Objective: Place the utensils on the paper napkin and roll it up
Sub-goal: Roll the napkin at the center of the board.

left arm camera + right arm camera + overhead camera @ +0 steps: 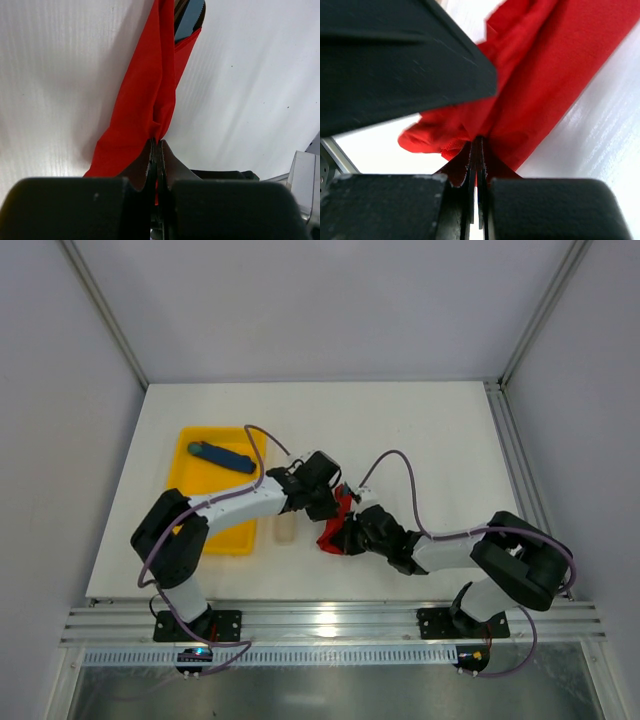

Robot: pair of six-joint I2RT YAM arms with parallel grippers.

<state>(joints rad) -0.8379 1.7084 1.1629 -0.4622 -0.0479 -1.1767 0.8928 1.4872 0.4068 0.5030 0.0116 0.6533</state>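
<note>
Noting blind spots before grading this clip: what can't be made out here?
- Top view: left end effector and right end effector cover most of the napkin; any utensils inside are hidden.
- Top view: pale piece beside the yellow tray, too small to identify.
- Right wrist view: blurred dark shape blocks the upper left.
- Left wrist view: dark object cut off by the top edge.

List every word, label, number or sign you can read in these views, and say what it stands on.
None can be read.
The red napkin, yellow tray and table show no print.
Any marking on the blue stick-shaped object in the tray is too small to tell.
</note>
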